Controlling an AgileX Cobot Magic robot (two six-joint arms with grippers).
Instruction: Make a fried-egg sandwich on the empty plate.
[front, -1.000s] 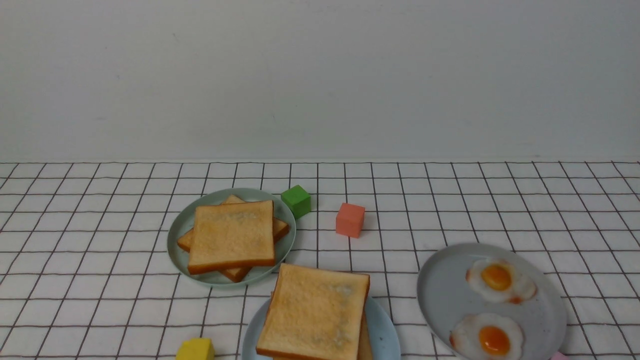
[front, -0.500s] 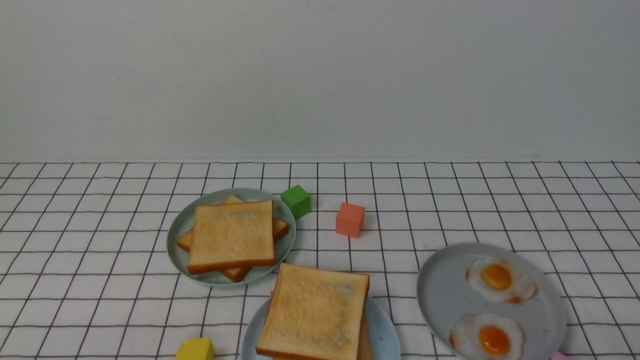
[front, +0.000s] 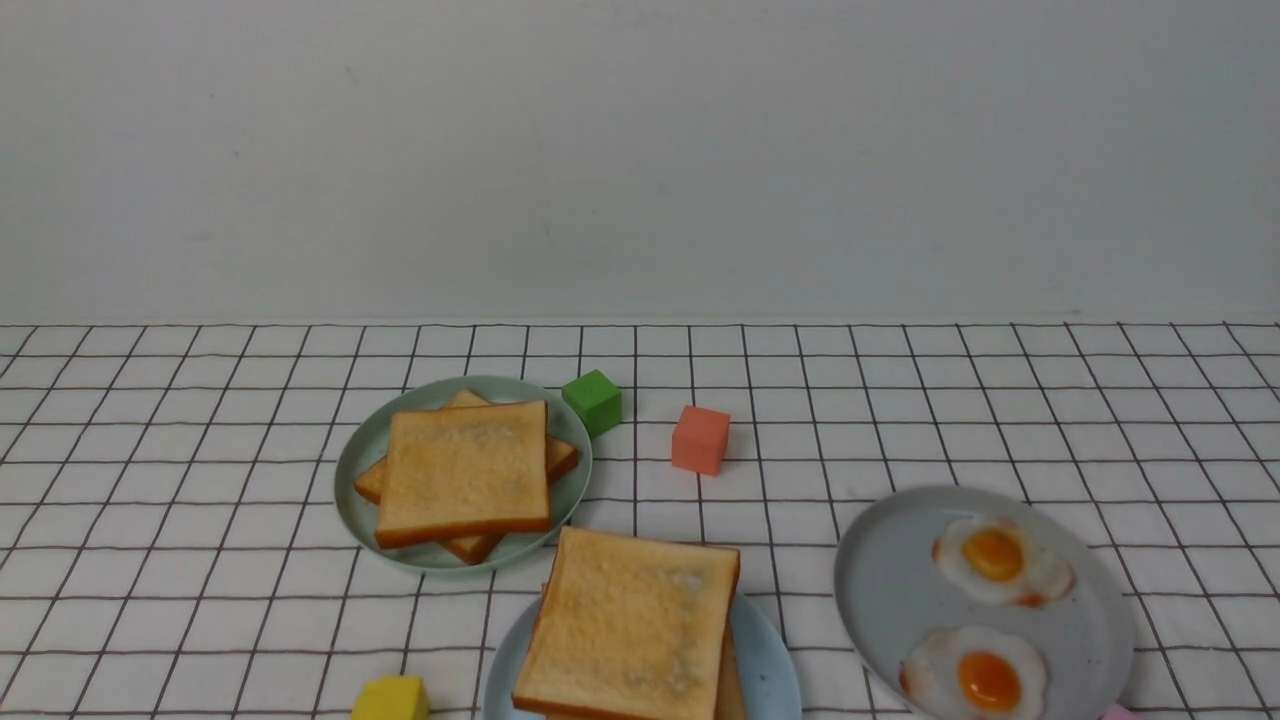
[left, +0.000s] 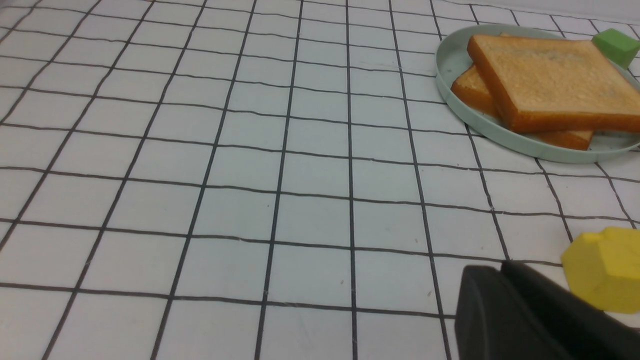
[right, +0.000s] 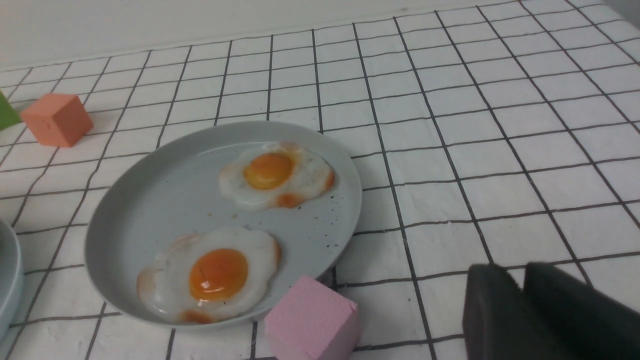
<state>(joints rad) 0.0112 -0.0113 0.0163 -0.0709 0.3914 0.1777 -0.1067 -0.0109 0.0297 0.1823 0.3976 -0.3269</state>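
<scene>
The pale sky-blue plate (front: 770, 665) sits at the near middle in the front view, and its rim shows in the right wrist view (right: 7, 280). On it lies the sandwich (front: 630, 625): a toast slice on top of a second slice whose edge (front: 732, 685) peeks out. I cannot see an egg between them. Neither gripper shows in the front view. My left gripper (left: 500, 267) is shut and empty, low over the cloth beside a yellow block (left: 605, 267). My right gripper (right: 520, 270) is part open and empty, over the cloth right of the grey plate (right: 150, 200).
The pale green plate (front: 355, 500) holds the other toast pile (front: 462, 475) at the left. The grey plate (front: 880, 590) holds two fried eggs (front: 995, 560) (front: 975, 675). A green block (front: 593, 401), an orange block (front: 700, 438), a yellow block (front: 392, 697) and a pink block (right: 312, 322) lie around.
</scene>
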